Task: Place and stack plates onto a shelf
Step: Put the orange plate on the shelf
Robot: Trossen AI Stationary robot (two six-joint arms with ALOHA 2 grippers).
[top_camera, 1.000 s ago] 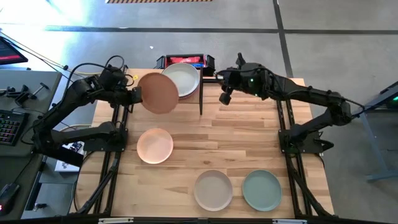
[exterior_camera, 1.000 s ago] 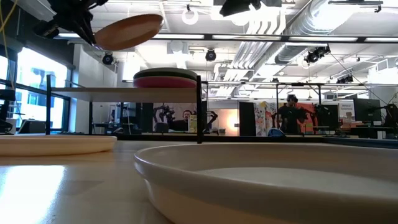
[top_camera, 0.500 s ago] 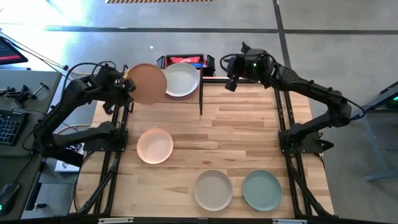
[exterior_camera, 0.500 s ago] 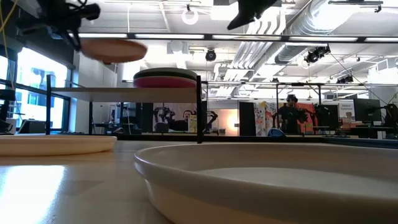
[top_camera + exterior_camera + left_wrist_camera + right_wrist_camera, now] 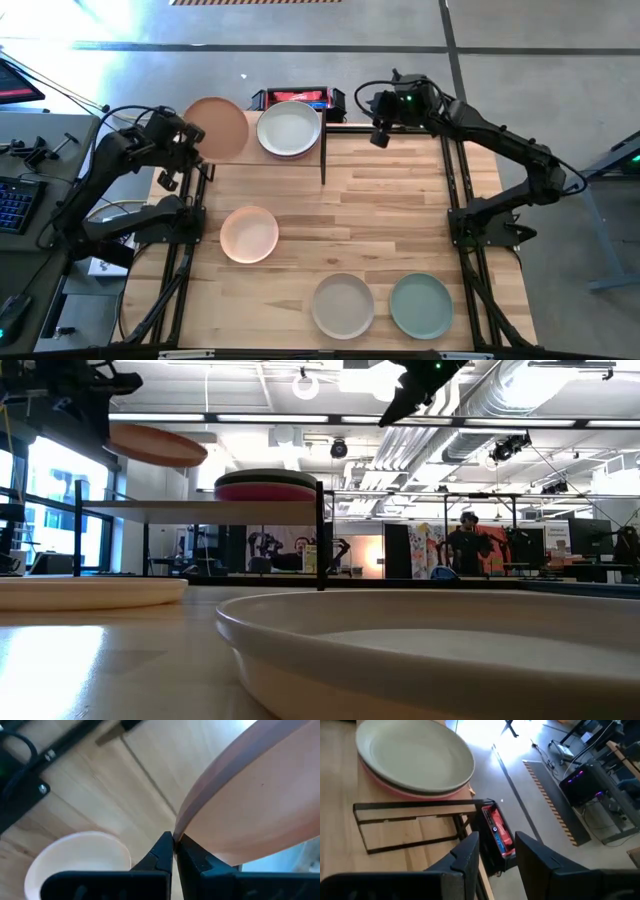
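Observation:
My left gripper (image 5: 187,135) is shut on a salmon plate (image 5: 216,128) that hovers over the left half of the shelf (image 5: 200,507). The shelf is a light-wood board on a thin dark frame. On its right half sits a stack of plates: off-white (image 5: 289,128) on top, then a dark one, then pink (image 5: 265,492). A peach plate (image 5: 249,233), a beige plate (image 5: 343,305) and a sage green plate (image 5: 421,305) lie flat on the table. My right gripper (image 5: 497,865) is open, in the air right of the stack near the far edge, and holds nothing. My left gripper pinches the salmon plate's rim (image 5: 178,826) between its two fingertips (image 5: 165,851), at the plate's left edge. The fingers come from the table's left. The plate is lifted clear above the shelf, close to level, and reaches out toward the stack.
A red and black box (image 5: 300,96) stands behind the shelf at the far edge. The shelf's dark upright post (image 5: 323,158) rises at its right end. Bare tabletop (image 5: 400,220) lies between the shelf and the near plates. People and gear show in the room behind.
My left gripper carried the salmon plate from in front of the stack toward the table's left and far edge. The plate came down a little and went from tilted to nearly level, over the shelf's left half. My right gripper drew back from the shelf's post toward the far edge.

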